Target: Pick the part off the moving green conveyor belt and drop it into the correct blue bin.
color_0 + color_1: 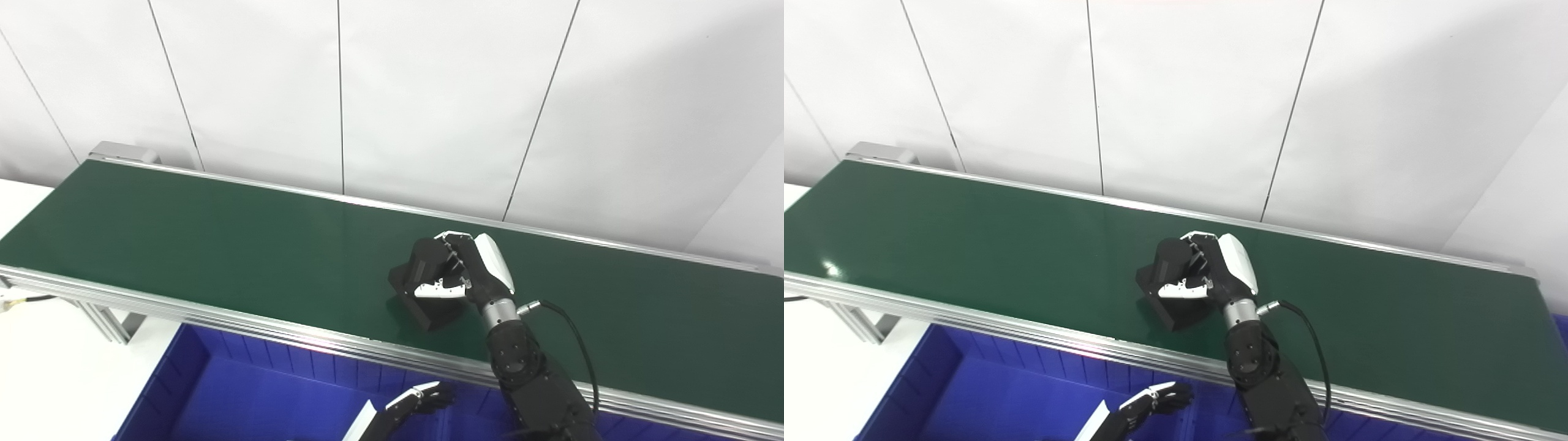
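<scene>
- Nearest you, at the bottom edge, the left robot hand (422, 397) hangs low over the blue bin (245, 392). Its fingers look loosely curled and it carries nothing, but you cannot tell for sure how far they are closed from this angle. It seems parked there to stay clear of the belt.
- You can see the blue bin sits just below the near rail of the conveyor, probably so a part lifted off the belt needs only a short carry toward you before the drop.
- Your right robot hand (465, 269) reaches over that rail onto the green conveyor belt (184, 245) and is wrapped around the part (422, 294), a black blocky piece. The fingers curl over its top and far side, and the white-tipped thumb presses across its near face.
- You should read the part as gripped but not clearly lifted: its lower corner looks to be touching or barely above the belt, near the front edge.
- The part lies to the left of the palm, tilted, with its bulk below the fingers.
- Your likely risk is that the heavy lower end may swing or slip as it rises, so a firm hold matters before you carry it to the bin.
</scene>
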### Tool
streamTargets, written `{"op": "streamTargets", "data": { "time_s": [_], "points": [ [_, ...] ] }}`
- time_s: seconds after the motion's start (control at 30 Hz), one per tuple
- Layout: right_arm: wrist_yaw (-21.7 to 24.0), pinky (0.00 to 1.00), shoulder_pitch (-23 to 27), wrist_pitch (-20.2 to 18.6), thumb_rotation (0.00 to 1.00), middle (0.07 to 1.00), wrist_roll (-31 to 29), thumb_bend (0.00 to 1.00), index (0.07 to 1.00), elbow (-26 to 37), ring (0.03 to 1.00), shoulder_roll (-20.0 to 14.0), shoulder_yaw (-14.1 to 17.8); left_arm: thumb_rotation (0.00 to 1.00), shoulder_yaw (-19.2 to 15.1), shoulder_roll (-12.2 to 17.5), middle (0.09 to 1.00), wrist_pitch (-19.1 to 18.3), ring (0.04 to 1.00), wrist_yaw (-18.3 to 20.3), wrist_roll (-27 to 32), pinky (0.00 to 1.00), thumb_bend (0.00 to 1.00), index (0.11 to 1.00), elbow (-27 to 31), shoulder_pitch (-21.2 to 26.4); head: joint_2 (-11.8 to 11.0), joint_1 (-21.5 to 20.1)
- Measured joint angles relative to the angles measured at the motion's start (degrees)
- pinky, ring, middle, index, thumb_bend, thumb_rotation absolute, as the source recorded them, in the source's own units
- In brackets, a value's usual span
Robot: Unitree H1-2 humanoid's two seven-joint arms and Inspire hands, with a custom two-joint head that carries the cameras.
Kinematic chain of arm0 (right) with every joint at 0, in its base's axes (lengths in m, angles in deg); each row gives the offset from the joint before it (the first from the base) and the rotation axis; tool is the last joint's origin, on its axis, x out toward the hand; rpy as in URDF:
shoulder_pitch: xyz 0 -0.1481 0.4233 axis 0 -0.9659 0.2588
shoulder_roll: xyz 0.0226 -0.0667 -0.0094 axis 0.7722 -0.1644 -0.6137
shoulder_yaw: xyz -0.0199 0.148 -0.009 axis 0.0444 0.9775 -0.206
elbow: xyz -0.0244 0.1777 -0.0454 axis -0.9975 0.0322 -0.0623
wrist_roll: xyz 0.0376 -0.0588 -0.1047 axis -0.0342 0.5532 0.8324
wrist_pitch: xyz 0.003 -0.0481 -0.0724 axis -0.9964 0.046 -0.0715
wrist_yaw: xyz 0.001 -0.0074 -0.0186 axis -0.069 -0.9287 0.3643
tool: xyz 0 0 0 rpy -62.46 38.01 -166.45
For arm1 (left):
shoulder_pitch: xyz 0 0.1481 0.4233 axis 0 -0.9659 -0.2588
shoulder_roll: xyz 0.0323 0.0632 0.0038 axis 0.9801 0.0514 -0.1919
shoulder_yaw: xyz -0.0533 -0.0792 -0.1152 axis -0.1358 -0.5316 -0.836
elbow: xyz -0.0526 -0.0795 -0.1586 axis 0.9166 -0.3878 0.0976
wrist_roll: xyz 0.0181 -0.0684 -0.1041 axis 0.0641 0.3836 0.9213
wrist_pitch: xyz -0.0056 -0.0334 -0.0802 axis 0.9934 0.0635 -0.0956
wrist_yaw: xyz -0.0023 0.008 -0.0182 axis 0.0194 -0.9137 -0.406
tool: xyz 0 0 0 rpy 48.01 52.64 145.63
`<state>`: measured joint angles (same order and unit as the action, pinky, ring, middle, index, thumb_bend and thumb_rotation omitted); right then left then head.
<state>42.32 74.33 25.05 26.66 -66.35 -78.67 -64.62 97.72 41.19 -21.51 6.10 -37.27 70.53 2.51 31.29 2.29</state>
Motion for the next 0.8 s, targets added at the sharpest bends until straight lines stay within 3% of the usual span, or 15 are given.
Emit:
{"op": "streamTargets", "data": {
  "time_s": [0.1,0.27,0.33,0.4,0.47,0.53,0.6,0.67,0.7,0.73,0.8],
  "points": [
    [1.19,0.25,-1.64,-0.34,0.00,0.428,-0.63,0.52,0.534,5.23,0.315,-0.62,0.83,0.87,-0.46,0.33,0.811,0.00,0.821,0.00,0.05,0.83,0.95,0.852,0.79,-0.04,0.70,-1.76],
    [2.55,0.25,-3.54,-2.71,0.00,0.427,-1.16,0.52,0.536,13.37,0.314,-1.78,1.97,0.91,-2.01,0.98,0.838,0.00,0.866,0.77,0.84,0.84,0.97,0.881,1.98,-0.05,5.17,-9.64],
    [2.93,0.25,-3.77,-3.81,0.00,0.429,-0.98,0.52,0.536,15.56,0.317,-2.50,2.07,0.91,-3.08,1.25,0.854,0.00,0.878,1.95,2.03,0.86,0.97,0.899,2.44,-0.24,5.19,-9.67],
    [3.73,0.26,-4.15,-4.37,0.00,0.433,-0.89,0.52,0.536,17.50,0.325,-3.62,2.13,0.91,-4.49,1.46,0.864,0.00,0.884,4.08,3.74,0.88,0.97,0.920,3.80,-0.67,8.24,-14.13],
    [4.69,0.25,-4.76,-4.41,0.00,0.431,-0.88,0.52,0.533,18.89,0.317,-4.71,2.18,0.92,-6.12,1.22,0.874,0.01,0.895,6.01,5.38,0.91,0.94,0.942,4.56,-0.93,8.53,-14.50],
    [4.82,0.24,-5.24,-4.40,0.00,0.428,-0.50,0.52,0.531,19.46,0.310,-5.69,2.22,0.93,-7.87,1.03,0.877,0.01,0.898,7.74,6.70,0.91,0.91,0.945,5.26,-1.07,11.85,-18.18],
    [5.22,0.24,-6.10,-4.47,0.00,0.426,0.24,0.52,0.531,20.54,0.308,-6.98,2.26,0.94,-9.92,0.55,0.879,0.01,0.900,9.46,6.84,0.90,0.90,0.946,6.34,-1.13,11.87,-18.19],
    [5.86,0.24,-6.59,-4.60,0.00,0.427,0.58,0.52,0.532,21.31,0.303,-7.91,2.32,0.94,-11.56,0.07,0.863,-0.01,0.878,10.45,7.10,0.86,0.88,0.939,7.58,-1.16,15.02,-20.56],
    [6.23,0.24,-6.80,-4.90,0.00,0.426,0.85,0.52,0.532,21.68,0.305,-8.53,2.37,0.94,-12.32,-0.11,0.858,-0.01,0.875,11.50,7.25,0.85,0.87,0.937,8.55,-1.07,15.46,-20.74],
    [6.72,0.24,-7.03,-5.48,0.00,0.425,1.02,0.52,0.533,22.30,0.308,-9.08,2.51,0.94,-12.95,-0.24,0.844,-0.02,0.865,12.33,7.41,0.84,0.84,0.931,9.57,-1.00,18.25,-21.53],
    [8.20,0.24,-7.87,-6.98,0.00,0.422,1.11,0.52,0.534,24.47,0.299,-10.47,3.09,0.94,-14.70,-0.70,0.834,-0.30,0.862,13.87,8.01,0.83,0.83,0.927,12.40,-0.93,19.42,-21.53]
  ]
}}
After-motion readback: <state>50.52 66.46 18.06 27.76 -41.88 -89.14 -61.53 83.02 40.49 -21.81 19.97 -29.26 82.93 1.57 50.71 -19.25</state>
